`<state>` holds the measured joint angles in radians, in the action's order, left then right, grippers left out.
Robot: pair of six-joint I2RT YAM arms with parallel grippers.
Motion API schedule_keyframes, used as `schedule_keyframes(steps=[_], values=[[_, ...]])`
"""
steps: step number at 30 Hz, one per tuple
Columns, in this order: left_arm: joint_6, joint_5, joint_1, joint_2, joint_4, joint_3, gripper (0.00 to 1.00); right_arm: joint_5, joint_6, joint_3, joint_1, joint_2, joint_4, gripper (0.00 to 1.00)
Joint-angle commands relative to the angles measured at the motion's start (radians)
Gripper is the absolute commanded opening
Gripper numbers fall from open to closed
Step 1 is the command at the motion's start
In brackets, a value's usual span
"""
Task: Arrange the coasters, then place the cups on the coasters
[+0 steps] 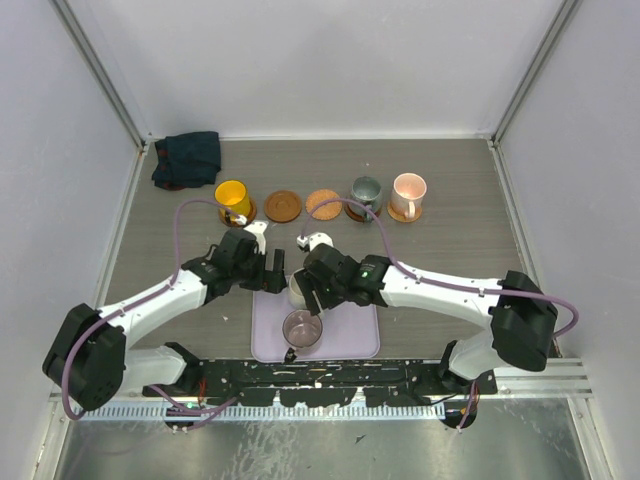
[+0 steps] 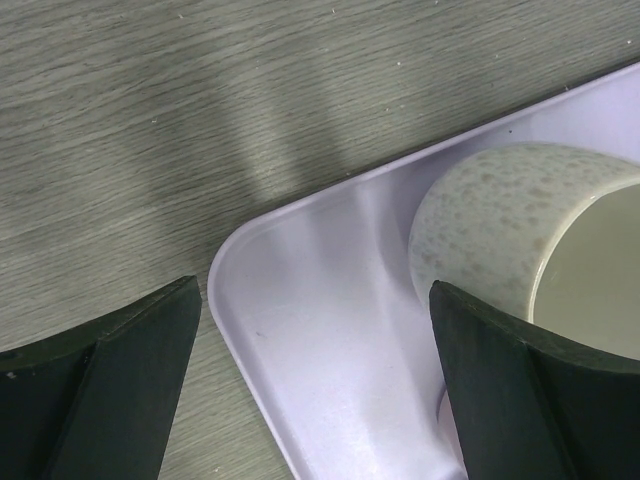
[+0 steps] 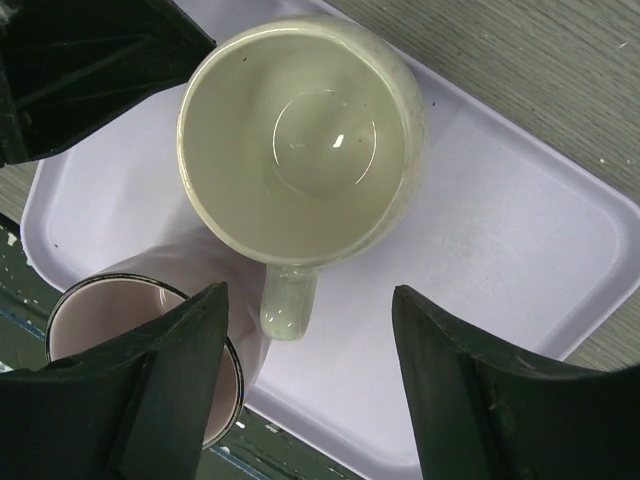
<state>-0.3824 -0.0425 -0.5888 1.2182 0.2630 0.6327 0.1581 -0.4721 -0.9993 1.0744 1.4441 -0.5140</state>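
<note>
The cream-white cup stands upright on the lavender tray, its handle pointing at my right gripper. That gripper is open above it, its fingers apart on either side of the handle and touching nothing. The mauve cup stands beside it on the tray. My left gripper is open over the tray corner, one finger next to the cream-white cup. Yellow, grey-green and pale pink cups stand on coasters. Two coasters lie bare.
A dark folded cloth lies at the back left corner. White walls close in the table on three sides. The two arms meet over the tray's far edge, close to each other. A slotted rail runs along the near edge.
</note>
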Motion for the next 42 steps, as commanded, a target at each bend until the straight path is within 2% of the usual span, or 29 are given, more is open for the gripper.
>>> schedule_keyframes(steps=[1, 15, 30, 34, 37, 39, 40, 42], values=[[-0.01, -0.022, -0.006, 0.006, -0.03, 0.025, 0.98, -0.041, 0.003, 0.004, 0.005, 0.014, 0.045, 0.71], [-0.007, -0.025, -0.006, 0.021, -0.041, 0.025, 0.98, -0.078, -0.016, 0.034, 0.006, 0.105, 0.102, 0.67], [-0.007, -0.035, -0.005, 0.042, -0.051, 0.03, 0.98, -0.024, -0.029, 0.009, 0.018, 0.158, 0.098, 0.5], [-0.007, -0.036, -0.006, 0.043, -0.052, 0.03, 0.98, -0.015, -0.029, 0.003, 0.021, 0.17, 0.087, 0.38], [-0.007, -0.037, -0.006, 0.044, -0.053, 0.032, 0.98, -0.005, -0.026, -0.006, 0.024, 0.181, 0.073, 0.23], [-0.006, -0.039, -0.006, 0.043, -0.053, 0.033, 0.98, -0.001, -0.021, -0.013, 0.025, 0.185, 0.063, 0.06], [-0.006, -0.04, -0.006, 0.044, -0.053, 0.033, 0.98, 0.006, -0.02, -0.019, 0.027, 0.186, 0.057, 0.01], [-0.006, -0.04, -0.005, 0.044, -0.053, 0.033, 0.98, 0.026, -0.017, -0.029, 0.031, 0.184, 0.047, 0.01]])
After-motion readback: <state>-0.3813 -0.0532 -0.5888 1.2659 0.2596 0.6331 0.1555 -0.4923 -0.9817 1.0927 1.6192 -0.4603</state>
